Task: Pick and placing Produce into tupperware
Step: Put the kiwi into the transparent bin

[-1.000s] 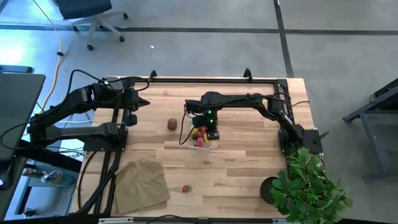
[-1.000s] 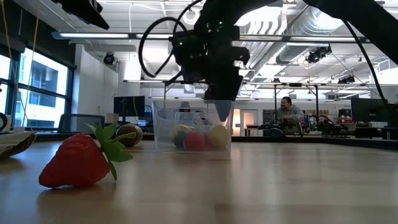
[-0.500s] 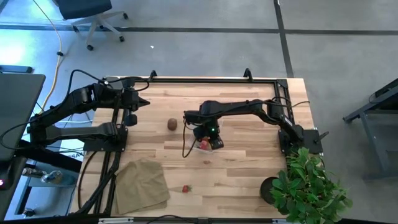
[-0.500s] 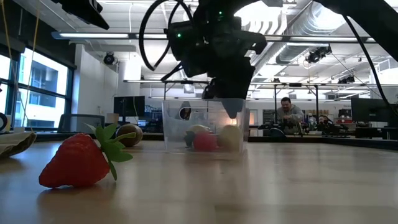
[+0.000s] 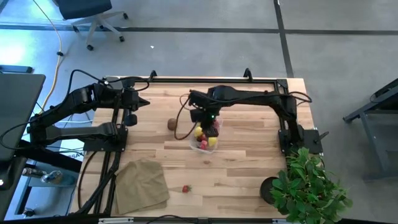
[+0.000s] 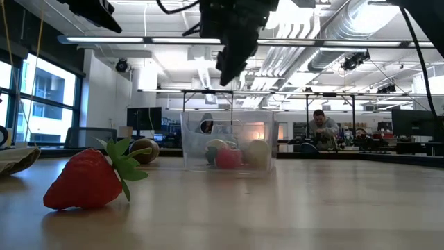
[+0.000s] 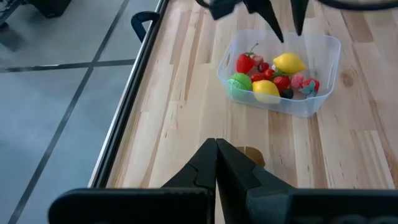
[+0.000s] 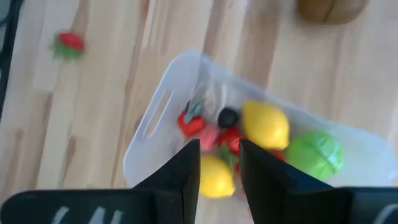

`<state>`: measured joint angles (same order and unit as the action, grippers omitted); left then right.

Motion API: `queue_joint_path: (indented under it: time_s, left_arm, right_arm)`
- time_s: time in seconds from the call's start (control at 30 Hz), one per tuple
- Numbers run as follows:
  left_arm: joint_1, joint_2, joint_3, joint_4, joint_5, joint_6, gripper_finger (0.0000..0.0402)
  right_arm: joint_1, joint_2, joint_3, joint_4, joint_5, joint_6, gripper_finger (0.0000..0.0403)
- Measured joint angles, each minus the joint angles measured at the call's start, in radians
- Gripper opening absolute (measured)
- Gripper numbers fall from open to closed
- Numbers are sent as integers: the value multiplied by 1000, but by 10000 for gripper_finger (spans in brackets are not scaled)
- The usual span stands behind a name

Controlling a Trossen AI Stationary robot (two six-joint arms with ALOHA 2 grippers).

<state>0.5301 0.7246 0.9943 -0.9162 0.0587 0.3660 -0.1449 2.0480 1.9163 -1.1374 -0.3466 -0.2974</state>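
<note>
clear plastic, thin-walled and light, the tupperware [image 5: 204, 138] sits near the middle of the table [image 5: 249, 174], and in the left wrist view it already holds two lemons [image 7: 289, 63], a green ball [image 7: 239, 83] and small red berries. it looks springy and easy to shove, so a push on its rim would likely slide it. two pieces remain outside. the brown kiwi [image 5: 171, 124] lies at about nine o'clock from the tub, close by; it seems a light, hard, rounded toy, probably slippery, best pinched across its middle. the strawberry [image 5: 185, 188] lies at about seven o'clock, well apart; its body is the firmer place to grip, the leafy cap likely soft.

the right gripper [image 5: 211, 121] hangs above the tub's middle, fingers a little apart and holding nothing. the left gripper [image 5: 144, 102] waits at the table's ten o'clock side with its fingers pressed together. a tan cloth [image 5: 142, 185] lies at eight o'clock near the strawberry, and a potted plant [image 5: 308, 186] at four o'clock. a cable loop [image 5: 181, 127] droops between kiwi and tub and may snag.
</note>
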Motion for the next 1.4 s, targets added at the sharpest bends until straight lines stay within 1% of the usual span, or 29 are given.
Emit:
queue_joint_path:
  time_s: [0.17, 0.27, 0.33, 0.53, 0.67, 0.83, 0.9, 0.93, 1.0, 1.13, 1.2, 1.3, 1.4]
  left_arm:
    - [0, 0, 0, 0, 0, 0, 1]
    - [0, 0, 0, 0, 0, 0, 1]
    - [0, 0, 0, 0, 0, 0, 1]
    - [0, 0, 0, 0, 0, 0, 1]
    - [0, 0, 0, 0, 0, 0, 1]
    - [0, 0, 0, 0, 0, 0, 1]
    - [0, 0, 0, 0, 0, 0, 1]
    - [0, 0, 0, 0, 0, 0, 1]
    - [0, 0, 0, 0, 0, 0, 1]
    - [0, 0, 0, 0, 0, 0, 1]
    - [0, 0, 0, 0, 0, 0, 1]
    - [0, 0, 0, 0, 0, 0, 1]
    - [0, 0, 0, 0, 0, 0, 1]
  right_arm:
    - [16, 3, 0, 56, 59, 50, 99]
    - [23, 7, -1, 82, 57, 51, 99]
    - [18, -13, -2, 98, 53, 62, 98]
    - [-26, -160, -1, 158, 47, 43, 98]
    - [-70, -282, 0, 236, -22, 35, 98]
    - [-133, -391, 0, 200, -30, 25, 85]
    - [-155, -424, -7, 176, -62, 11, 72]
    - [-161, -446, -32, 188, -79, 8, 64]
    - [-173, -508, -147, 250, -99, 12, 46]
    - [-211, -688, -483, 510, -120, 80, 14]
    - [-228, -785, -617, 609, -119, 127, 4]
    - [-251, -918, -778, 634, -113, 170, 3]
    - [-256, -1033, -909, 634, -96, 181, 4]
